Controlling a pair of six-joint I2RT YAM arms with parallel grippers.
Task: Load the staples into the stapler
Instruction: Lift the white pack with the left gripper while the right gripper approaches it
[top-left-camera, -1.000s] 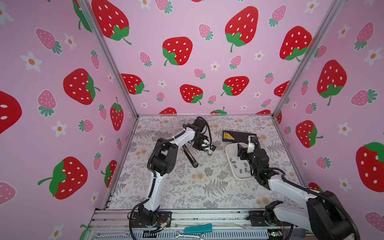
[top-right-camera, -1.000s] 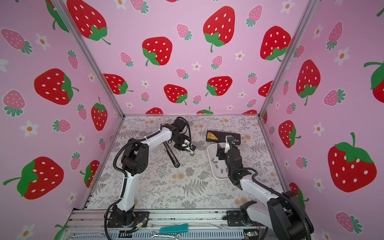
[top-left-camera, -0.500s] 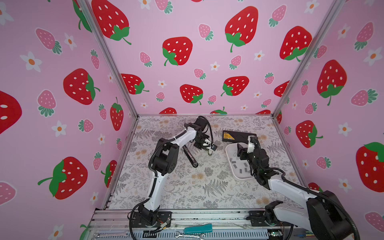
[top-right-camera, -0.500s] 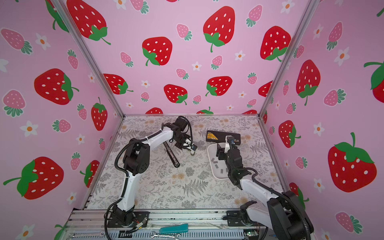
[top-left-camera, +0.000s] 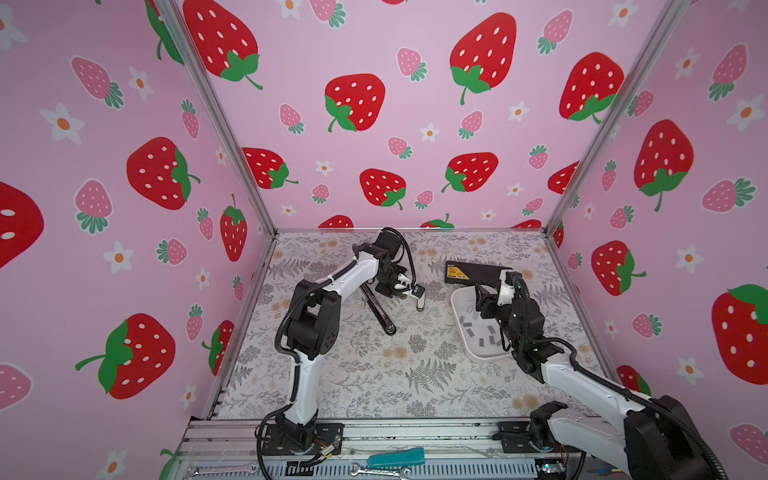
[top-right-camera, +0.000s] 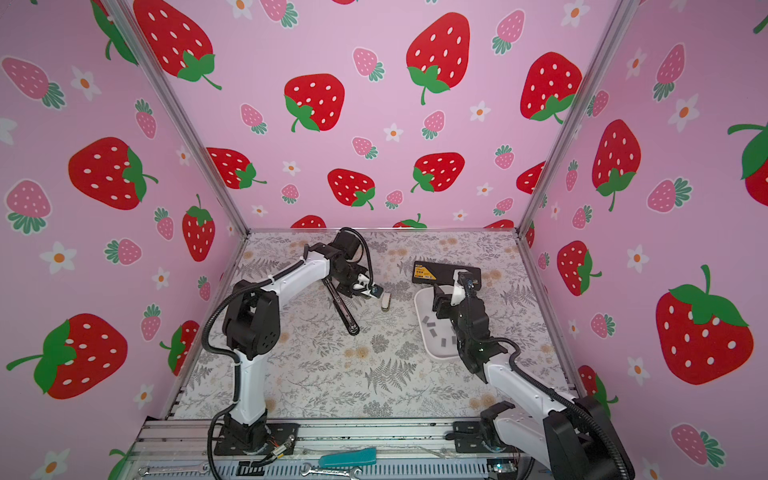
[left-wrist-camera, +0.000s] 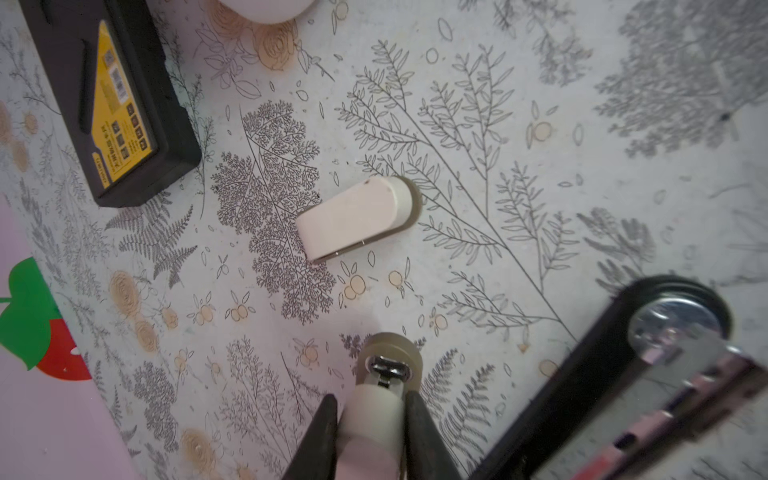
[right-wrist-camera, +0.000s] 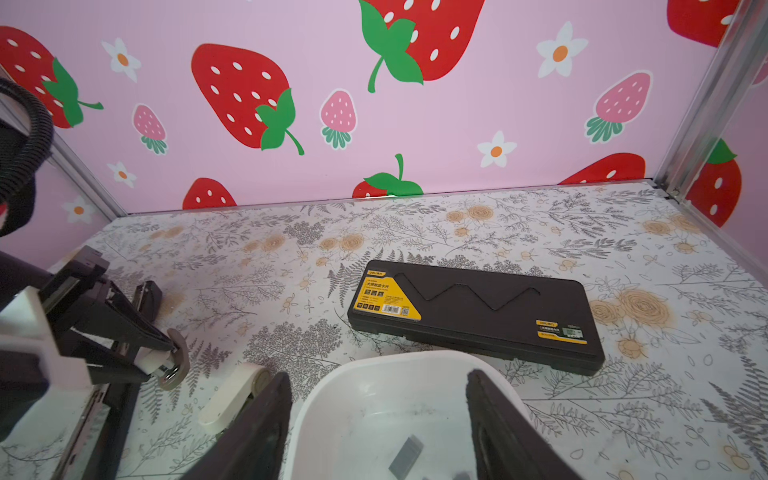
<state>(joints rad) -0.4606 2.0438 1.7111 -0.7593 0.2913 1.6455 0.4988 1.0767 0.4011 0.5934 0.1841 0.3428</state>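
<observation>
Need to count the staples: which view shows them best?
A top view: several staples lie spread in the tray. The right wrist shows only a couple, close up; the left wrist shows none.

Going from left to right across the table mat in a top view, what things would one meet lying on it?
Long black stapler → small white piece → white tray holding the staples.

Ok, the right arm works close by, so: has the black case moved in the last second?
No. The black case lies just as far from the back wall as before, its near side still by the white tray.
</observation>
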